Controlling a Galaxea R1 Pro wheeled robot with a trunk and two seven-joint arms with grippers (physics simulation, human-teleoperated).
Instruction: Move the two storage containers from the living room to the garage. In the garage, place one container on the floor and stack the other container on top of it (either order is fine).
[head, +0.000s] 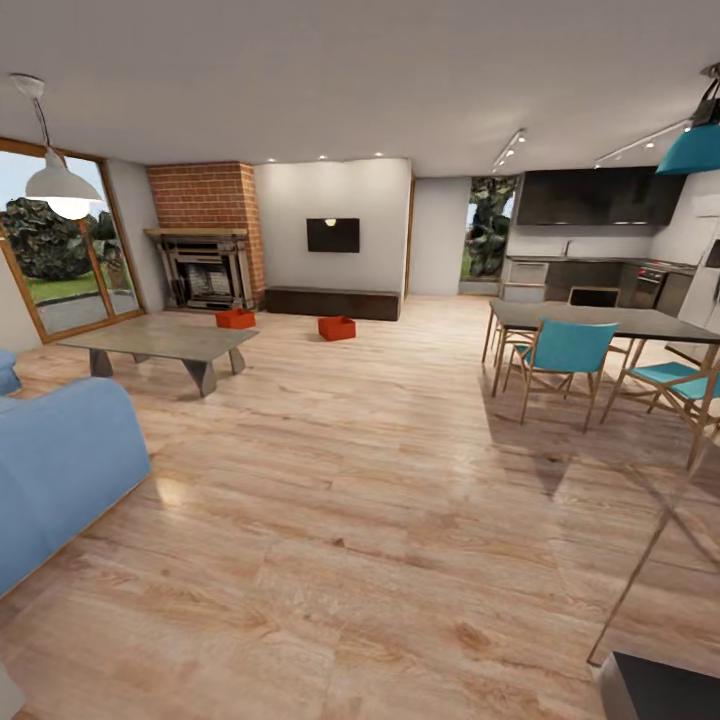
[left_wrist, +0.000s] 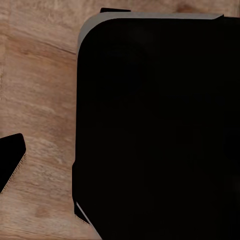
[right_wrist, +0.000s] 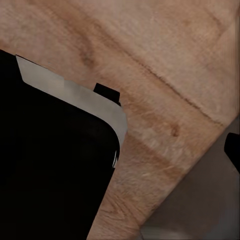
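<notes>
The living room's light wood plank floor is glossy, with visible grain and knots. Far across it sit the two storage containers: one orange-red open-top bin on the planks just in front of the long dark low cabinet, the other orange-red bin to its left, near the red brick fireplace and partly hidden behind the far edge of a low grey slab coffee table on angular legs. The bins stand well apart from each other. A black TV hangs on the white wall above the cabinet. At near left a soft blue sofa is cut off by the frame; at right a dark dining table stands with teal chairs.

In both wrist views a large black rounded-corner body with a grey edge blocks much of the picture above wood planks. Small black shapes show at the frame edges, but I cannot tell whether either end effector is apart or together.
</notes>
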